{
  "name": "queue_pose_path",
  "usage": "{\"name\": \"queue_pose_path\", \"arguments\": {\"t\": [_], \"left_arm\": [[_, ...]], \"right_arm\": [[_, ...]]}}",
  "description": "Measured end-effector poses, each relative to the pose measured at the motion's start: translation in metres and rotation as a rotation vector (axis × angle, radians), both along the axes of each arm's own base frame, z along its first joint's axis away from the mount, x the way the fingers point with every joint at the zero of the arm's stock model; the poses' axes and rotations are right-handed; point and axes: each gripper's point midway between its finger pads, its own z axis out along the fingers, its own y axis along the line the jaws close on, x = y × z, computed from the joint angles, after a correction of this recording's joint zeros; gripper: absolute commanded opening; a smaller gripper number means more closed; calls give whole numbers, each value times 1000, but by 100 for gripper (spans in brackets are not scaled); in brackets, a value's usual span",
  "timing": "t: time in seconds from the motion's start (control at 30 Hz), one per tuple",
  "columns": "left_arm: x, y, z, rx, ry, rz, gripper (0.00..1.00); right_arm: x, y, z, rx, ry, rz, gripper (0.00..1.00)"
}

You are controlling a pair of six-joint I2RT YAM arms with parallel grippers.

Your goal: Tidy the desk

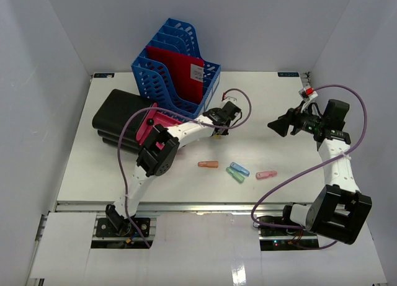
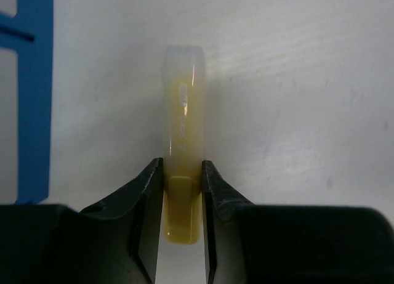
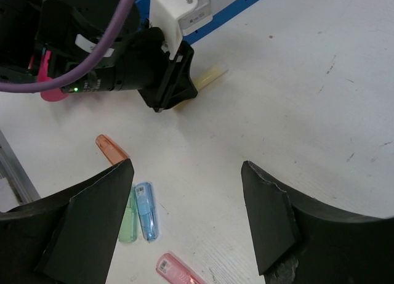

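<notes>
The left tool (image 2: 182,167) is clamped on a yellow highlighter (image 2: 183,105) lying on the desk (image 1: 279,106) beside the blue file rack (image 1: 177,62). Lift it straight up, grip kept centred. The right tool (image 3: 188,166) hangs apart, far right.

No legible text on the labels.

White walls boxing in a pale worktop (image 1: 291,159), seen from above.
A plain white left wall (image 1: 37,81), back wall (image 1: 260,25) and right wall (image 1: 372,62) close the scene on three sides, meeting at corners in the upper part of the frame. The worktop is flat, white and rectangular, evenly lit, with soft shadows and a few small dark scuffs. A metal rail (image 1: 205,207) runs along its near edge, with white panels (image 1: 68,245) at the bottom of the frame.
</notes>
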Motion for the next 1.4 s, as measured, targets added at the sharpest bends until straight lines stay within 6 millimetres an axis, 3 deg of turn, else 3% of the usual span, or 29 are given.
{"name": "queue_pose_path", "arguments": {"t": [0.1, 0.3, 0.43, 0.57, 0.73, 0.83, 0.97, 1.07, 1.3, 1.4], "left_arm": [[-32, 20, 17, 41, 6, -66, 0], [-93, 48, 100, 5, -124, -217, 0], [-120, 105, 133, 46, -201, -210, 0], [-135, 171, 123, 202, -215, -153, 0], [-131, 233, 94, 420, -170, -75, 0], [-119, 255, 91, 486, -163, -21, 0], [-99, 263, 96, 525, -202, 13, 6], [-83, 262, 95, 560, -216, 13, 17], [-58, 271, 80, 648, -203, 35, 50], [-52, 277, 79, 667, -202, 56, 60]], "right_arm": [[-5, 3, -4, 11, 6, 23, 77], [-10, 10, -6, 5, -12, 62, 77], [-12, 15, -4, -5, -33, 87, 77], [-13, 20, -4, -8, -37, 105, 77], [-13, 22, -4, -13, -40, 110, 77], [-13, 22, -5, -16, -41, 108, 77], [-12, 22, -5, -18, -42, 107, 77], [-12, 21, -5, -20, -44, 108, 77], [-12, 21, -6, -28, -49, 107, 78], [-12, 21, -6, -29, -49, 107, 78]]}}
